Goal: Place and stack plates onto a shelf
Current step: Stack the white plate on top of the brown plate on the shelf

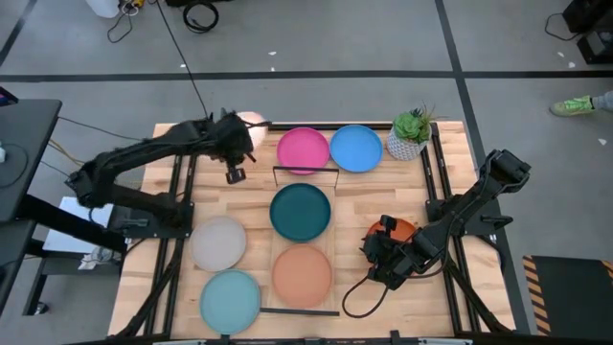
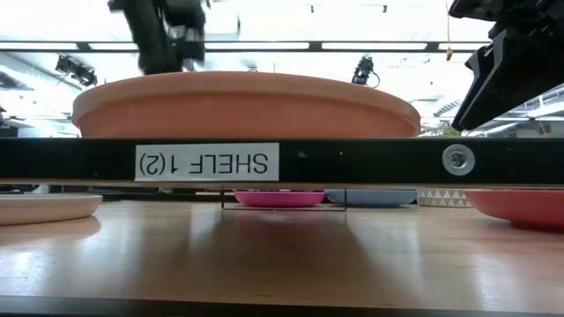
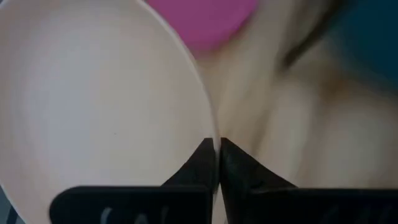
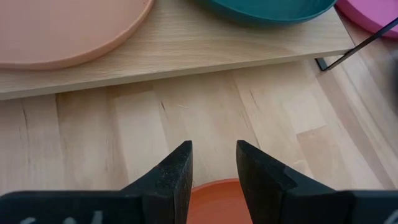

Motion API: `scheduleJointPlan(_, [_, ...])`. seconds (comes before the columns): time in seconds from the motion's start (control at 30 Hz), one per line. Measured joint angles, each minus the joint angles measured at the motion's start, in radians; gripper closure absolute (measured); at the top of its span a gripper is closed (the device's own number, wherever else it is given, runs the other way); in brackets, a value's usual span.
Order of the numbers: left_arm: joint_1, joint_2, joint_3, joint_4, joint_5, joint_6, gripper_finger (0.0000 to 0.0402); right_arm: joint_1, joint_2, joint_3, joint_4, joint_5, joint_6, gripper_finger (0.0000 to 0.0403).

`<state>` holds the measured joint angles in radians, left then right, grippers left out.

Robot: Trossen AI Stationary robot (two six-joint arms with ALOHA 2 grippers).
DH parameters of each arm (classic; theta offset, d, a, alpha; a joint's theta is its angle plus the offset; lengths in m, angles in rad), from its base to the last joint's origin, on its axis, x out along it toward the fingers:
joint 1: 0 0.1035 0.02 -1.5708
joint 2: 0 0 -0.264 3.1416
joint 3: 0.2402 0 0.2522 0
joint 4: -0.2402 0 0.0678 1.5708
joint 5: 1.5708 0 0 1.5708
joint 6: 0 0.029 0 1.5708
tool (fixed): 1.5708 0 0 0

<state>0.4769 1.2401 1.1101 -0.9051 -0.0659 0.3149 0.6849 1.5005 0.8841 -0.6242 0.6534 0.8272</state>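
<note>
My left gripper (image 1: 239,139) is at the table's far left, shut on the cream plate (image 1: 254,122), which fills the left half of the left wrist view (image 3: 93,106). The pale-wood shelf (image 1: 335,240) carries the dark teal plate (image 1: 300,211) and the tan plate (image 1: 302,273). The pink plate (image 1: 304,150) and blue plate (image 1: 356,149) lie beyond the shelf's far end. Left of the shelf, the grey plate (image 1: 218,241) and aqua plate (image 1: 230,299) rest on the table. My right gripper (image 4: 214,149) is open over the edge of the orange plate (image 4: 214,202), to the right of the shelf. My left gripper pinches the cream plate's rim (image 3: 213,127) between its two fingers, one finger (image 3: 196,165) over the inner side and one outside. The plate spreads away from the fingertips. It is lifted clear of the table.
A white potted plant (image 1: 410,136) stands at the far right, beside the blue plate. Black wire rails (image 1: 305,170) close the shelf's short ends. Bare tabletop shows between the shelf and the orange plate (image 4: 205,112). In the low view the shelf's black front bar (image 2: 352,161) crosses the picture.
</note>
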Motion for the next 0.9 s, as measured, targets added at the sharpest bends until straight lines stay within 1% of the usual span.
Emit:
scheduleJointPlan(0.1, [-0.113, -0.061, 0.048, 0.055, 0.161, 0.073, 0.0386, 0.0, 0.0, 0.0, 0.0, 0.0, 0.0, 0.0273])
scheduleJointPlan(0.17, [-0.208, -0.092, 0.051, 0.093, 0.227, 0.131, 0.0386, 0.0, 0.0, 0.0, -0.001, 0.0, 0.005, 0.0273])
scheduleJointPlan(0.2, [-0.259, -0.105, 0.049, 0.115, 0.237, 0.164, 0.0386, 0.0, 0.0, 0.0, -0.002, 0.0, 0.007, 0.0273])
scheduleJointPlan(0.3, [-0.429, -0.12, 0.029, 0.167, 0.218, 0.274, 0.0385, 0.001, 0.0, 0.0, -0.004, 0.0, 0.007, 0.0273])
scheduleJointPlan(0.4, [-0.595, -0.105, 0.005, 0.193, 0.129, 0.362, 0.0385, 0.002, 0.0, 0.0, -0.006, 0.0, 0.008, 0.0273])
scheduleJointPlan(0.47, [-0.683, -0.079, -0.009, 0.228, 0.081, 0.402, 0.0385, 0.002, 0.0, 0.0, -0.006, 0.0, 0.008, 0.0273])
scheduleJointPlan(0.53, [-0.76, -0.048, -0.027, 0.236, 0.055, 0.399, 0.0385, 0.002, 0.0, 0.0, -0.009, 0.0, 0.01, 0.0273])
scheduleJointPlan(0.63, [-0.846, 0.009, -0.037, 0.296, 0.05, 0.372, 0.0384, 0.002, 0.0, 0.0, -0.017, 0.0, 0.011, 0.0273])
scheduleJointPlan(0.77, [-0.922, 0.115, -0.039, 0.317, 0.055, 0.352, 0.0384, 0.002, 0.0, 0.0, -0.024, 0.0, 0.011, 0.0273])
scheduleJointPlan(0.9, [-0.977, 0.217, -0.039, 0.339, 0.053, 0.392, 0.0384, 0.002, 0.0, 0.0, -0.025, 0.0, 0.011, 0.0273])
